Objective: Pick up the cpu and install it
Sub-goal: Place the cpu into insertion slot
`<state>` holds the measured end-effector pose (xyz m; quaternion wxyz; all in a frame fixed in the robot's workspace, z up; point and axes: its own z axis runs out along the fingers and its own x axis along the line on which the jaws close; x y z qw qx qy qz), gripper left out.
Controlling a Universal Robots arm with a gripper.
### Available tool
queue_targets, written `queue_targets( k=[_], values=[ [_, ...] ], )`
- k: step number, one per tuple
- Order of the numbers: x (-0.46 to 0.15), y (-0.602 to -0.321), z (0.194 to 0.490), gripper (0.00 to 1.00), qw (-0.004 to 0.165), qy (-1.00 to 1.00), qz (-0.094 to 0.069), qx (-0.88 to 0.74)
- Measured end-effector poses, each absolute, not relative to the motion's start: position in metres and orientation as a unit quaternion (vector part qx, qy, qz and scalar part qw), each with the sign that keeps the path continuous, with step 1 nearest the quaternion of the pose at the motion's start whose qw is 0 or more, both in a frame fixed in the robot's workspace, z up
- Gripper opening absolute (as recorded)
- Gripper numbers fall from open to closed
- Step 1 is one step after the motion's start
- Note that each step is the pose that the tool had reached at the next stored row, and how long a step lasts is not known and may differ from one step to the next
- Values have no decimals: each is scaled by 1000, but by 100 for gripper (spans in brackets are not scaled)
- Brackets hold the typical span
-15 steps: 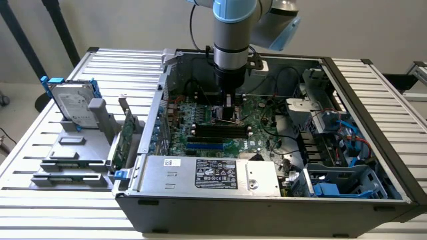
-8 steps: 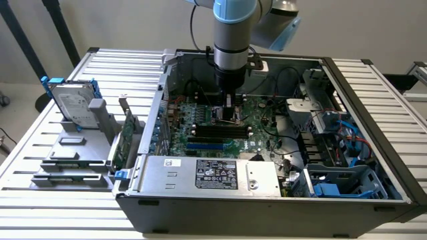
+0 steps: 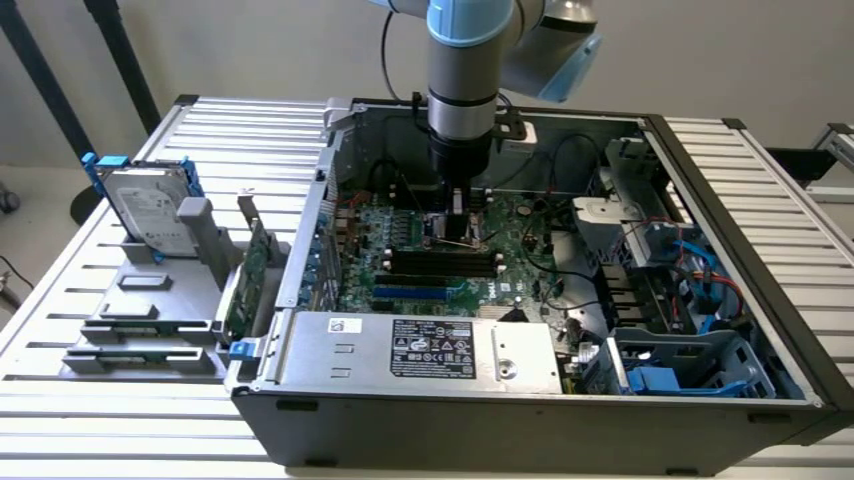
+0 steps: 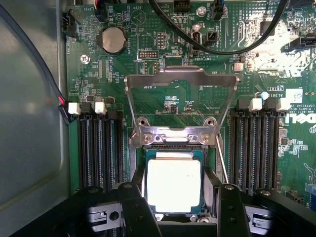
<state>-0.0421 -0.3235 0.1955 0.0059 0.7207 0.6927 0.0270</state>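
Silvery metal top: one cpu (image 4: 174,185), lying flat in the socket (image 4: 173,148) on the motherboard (image 4: 163,98).
Gripper (image 3: 461,228): one, lowered into the case over the board; jaws spread wide, one black finger (image 4: 133,207) close beside each of two opposite cpu edges; contact with the chip not clear.
Load plate (image 4: 180,74): one bare metal frame, swung up and open just beyond the socket.
Memory slots (image 4: 101,148): two black banks, one on each side of the socket.
Coin battery (image 4: 113,39): one, round, on the green board past the load plate.
Robot arm (image 3: 467,60): one, grey and light blue, reaching straight down.
Computer case (image 3: 534,425): one, lying open side up on the slatted table (image 3: 80,420); inside, one green motherboard, one silver power supply (image 3: 427,345) with a label at the near wall, one blue drive caddy (image 3: 667,380), several black cables.
Grey rack (image 3: 147,320): one, on the table at the exterior view's left of the case; in it, one hard drive (image 3: 140,215) with blue rails standing upright, plus green circuit cards (image 3: 247,280) on edge, count unclear.
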Motion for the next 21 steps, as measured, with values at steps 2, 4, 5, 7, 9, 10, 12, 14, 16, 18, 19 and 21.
queue_targets(
  k=[2,4,5,7,9,10,12,14,16,18,19,21],
  values=[
    [-42,-323,195,55,5,693,26,721],
    [-42,-323,195,55,4,693,24,721],
    [-42,-323,195,55,4,693,24,721],
    [-41,-324,195,55,3,693,23,721],
    [-40,-324,195,55,2,693,22,721],
    [-39,-324,195,55,2,693,21,721],
    [-37,-324,195,55,1,693,21,721],
    [-37,-324,195,55,1,693,21,721],
    [-37,-324,195,55,1,693,21,721],
    [-37,-324,195,55,1,693,21,721],
    [-37,-324,195,55,1,693,21,721],
    [-37,-324,195,55,1,693,21,721]
  ],
)
